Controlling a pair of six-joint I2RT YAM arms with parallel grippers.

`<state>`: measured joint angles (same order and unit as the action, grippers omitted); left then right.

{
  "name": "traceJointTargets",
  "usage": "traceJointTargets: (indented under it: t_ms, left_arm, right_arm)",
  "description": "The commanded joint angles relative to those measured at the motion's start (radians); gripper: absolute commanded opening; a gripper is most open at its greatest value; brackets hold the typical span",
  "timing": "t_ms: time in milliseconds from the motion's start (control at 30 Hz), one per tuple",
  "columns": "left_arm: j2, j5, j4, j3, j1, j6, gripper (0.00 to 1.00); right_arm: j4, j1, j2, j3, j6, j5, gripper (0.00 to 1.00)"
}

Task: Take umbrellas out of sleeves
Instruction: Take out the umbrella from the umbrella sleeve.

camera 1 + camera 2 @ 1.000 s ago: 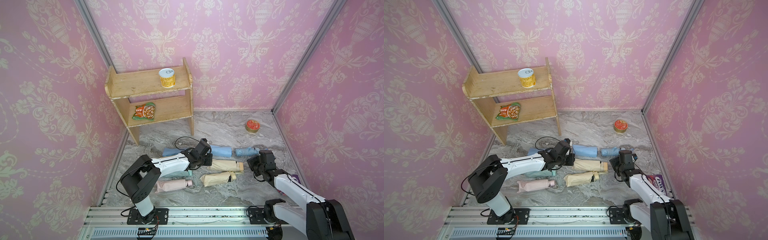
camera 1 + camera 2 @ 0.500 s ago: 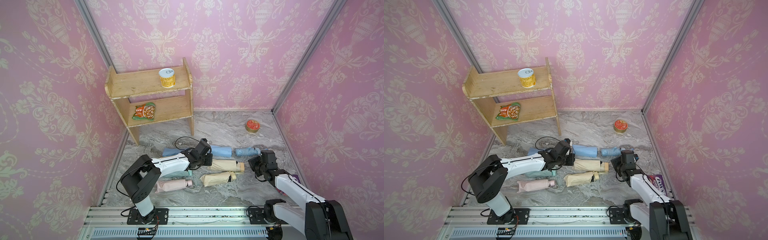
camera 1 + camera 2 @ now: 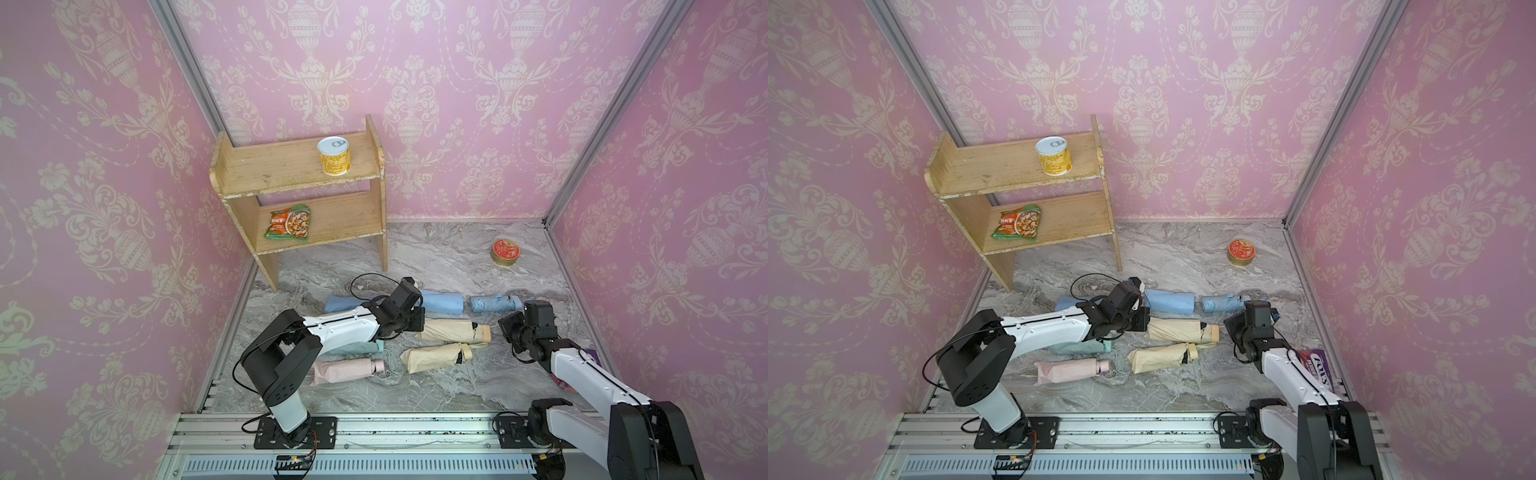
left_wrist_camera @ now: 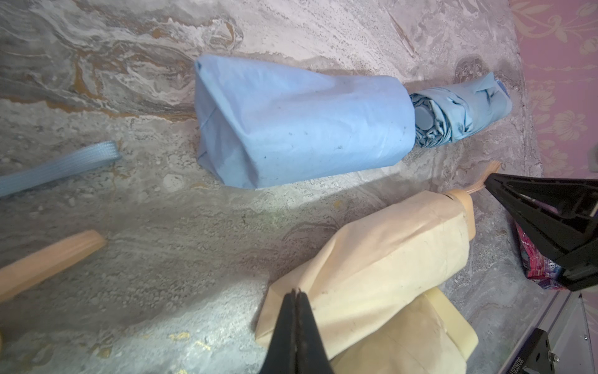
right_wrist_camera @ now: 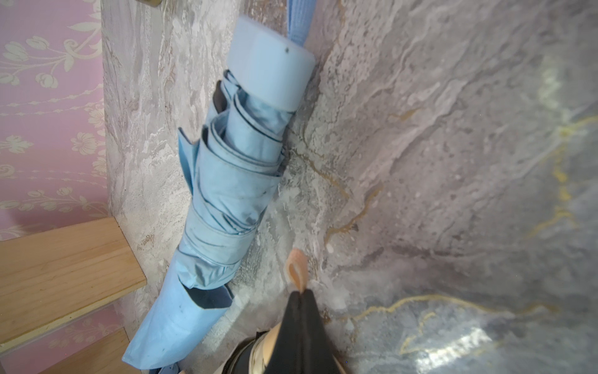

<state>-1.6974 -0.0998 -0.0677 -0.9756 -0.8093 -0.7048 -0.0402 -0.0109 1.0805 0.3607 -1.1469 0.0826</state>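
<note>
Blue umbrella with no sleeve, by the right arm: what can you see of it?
The blue umbrella is folded shut, its pleated blue fabric bunched and bound by a strap. A stubby pale blue handle caps one end. It lies flat on the marble table, with no sleeve on, lined up close to a blue sleeve. Nothing grips it.

mint umbrella (image 3: 357, 347) mostly under the left arm (image 3: 345, 326), purple packet (image 3: 1317, 365) half behind the right arm (image 3: 1289, 374)

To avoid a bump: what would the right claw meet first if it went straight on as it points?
The peach strap loop in the shut right claw; beyond it, probably bare table, the light blue umbrella lying aside.
</note>
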Motion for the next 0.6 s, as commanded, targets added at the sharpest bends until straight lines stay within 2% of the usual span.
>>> traceJointTargets:
  t_ms: [0,567]
  left_arm:
    - [0.002,0.006,-0.017,-0.017,-0.006,0.006,0.0]
    - [0.015,0.021,-0.024,-0.014,-0.006,0.018,0.0]
  right_arm:
    - [-0.009,0.014,0.008,0.027,0.028,-0.008,0.0]
    - [-0.026,0.052,0.006,0.044,0.056,0.011,0.0]
